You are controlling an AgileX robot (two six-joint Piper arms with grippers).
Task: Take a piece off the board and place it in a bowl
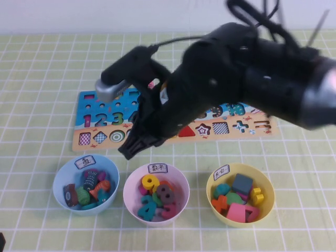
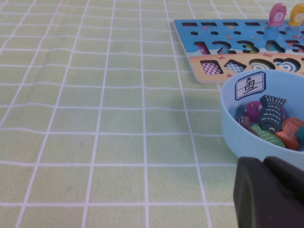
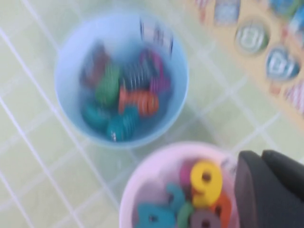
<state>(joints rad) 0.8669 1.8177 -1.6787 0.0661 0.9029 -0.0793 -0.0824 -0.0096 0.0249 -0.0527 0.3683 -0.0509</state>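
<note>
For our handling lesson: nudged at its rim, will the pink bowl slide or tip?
Pink bowl probably slides, not tips: wide, low, weighted by number pieces. Looks like smooth plastic, so may skid. Right gripper hovers near its rim; left gripper beside the blue bowl.

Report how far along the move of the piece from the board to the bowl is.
Done, apparently: a dark grey-brown 8 lies in the pink-white bowl among other numerals. In hand: the right gripper hangs over the board at its front edge, near that bowl, with nothing visibly carried. The left gripper sits by the light blue bowl. Left: probably just pulling the right arm back.
</note>
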